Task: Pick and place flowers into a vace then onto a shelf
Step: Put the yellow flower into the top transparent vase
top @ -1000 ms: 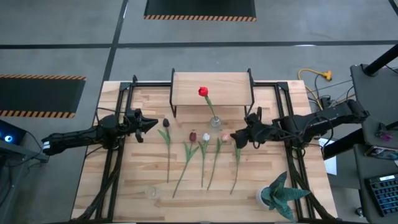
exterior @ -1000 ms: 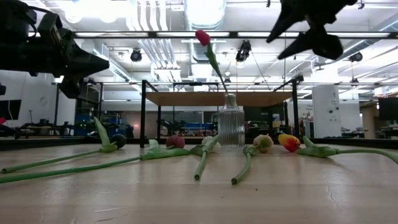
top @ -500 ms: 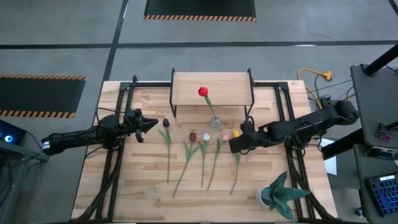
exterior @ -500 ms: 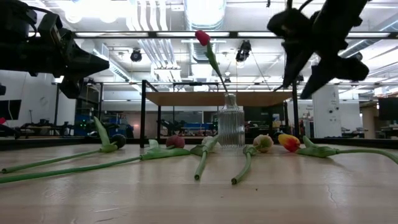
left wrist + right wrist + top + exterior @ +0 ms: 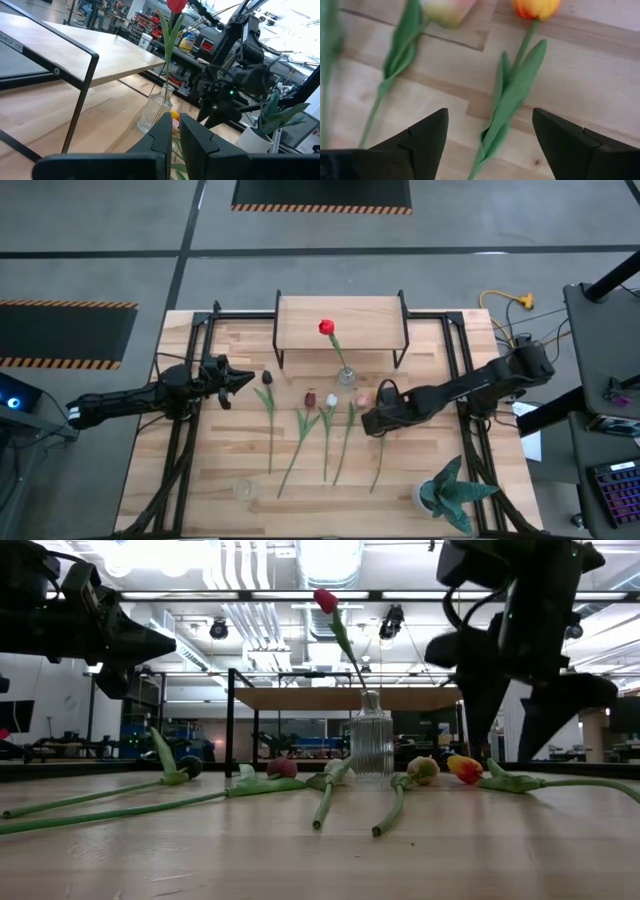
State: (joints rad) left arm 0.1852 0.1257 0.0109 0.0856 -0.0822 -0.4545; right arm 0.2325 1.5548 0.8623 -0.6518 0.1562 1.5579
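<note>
On the plank table [image 5: 220, 470], five flowers [image 5: 330, 430] lie loose and a red one stands in the glass vase [image 5: 346, 377] before the shelf [image 5: 340, 320]. The right gripper [image 5: 490, 135] hangs spread wide and empty over the yellow-orange tulip [image 5: 536, 7]. The left gripper [image 5: 243, 379], pinched together and empty, waits at the table's left, and the low view shows a bright workshop behind.

bright ceiling glare, silhouetted arms, blurred edges

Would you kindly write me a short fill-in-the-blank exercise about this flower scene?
1. The vase holds one ____ tulip.
2. The right gripper, fingers spread, hangs over the stem of the ____ tulip.
3. The shelf has ____ standing on it.
4. The left gripper is ____.

Missing words: red; orange; nothing; shut
</note>
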